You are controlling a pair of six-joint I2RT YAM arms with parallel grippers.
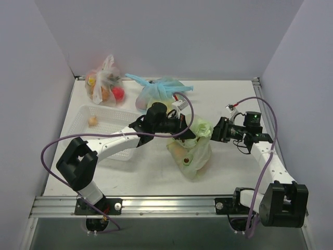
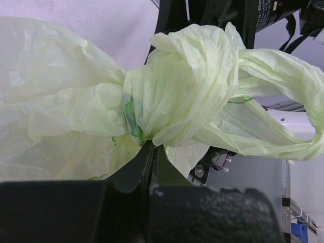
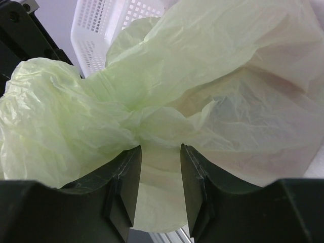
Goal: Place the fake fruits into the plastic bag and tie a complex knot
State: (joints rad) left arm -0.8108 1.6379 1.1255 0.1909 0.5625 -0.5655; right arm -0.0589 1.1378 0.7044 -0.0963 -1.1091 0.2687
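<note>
1. Mid-counter (image 1: 156,169), between the two arms: the plastic bag (image 1: 196,156), pale green and translucent, resting on its bulging lower part.
2. Inside it, seen dimly through the film: fake fruits (image 1: 180,152), orange-tinted shapes, kinds not tellable.
3. At the bag's top: a thick knot (image 2: 192,76) of twisted film, with a handle loop (image 2: 283,114) trailing off to one side.
4. Left fingers (image 2: 134,169): pressed together, pinching a fold of the bag right under the knot.
5. Right fingers (image 3: 126,177): narrow gap, green film bunched at the tips and showing between them; pinched or merely close, cannot tell.
6. Left of the bag, partly under the left arm: a white basket (image 1: 112,113) with one small orange fruit (image 1: 93,121) in it.
7. At the far edge of the counter: a clear bag (image 1: 104,83) of orange and red fruit, and near it a light blue knotted bag (image 1: 158,89).
</note>
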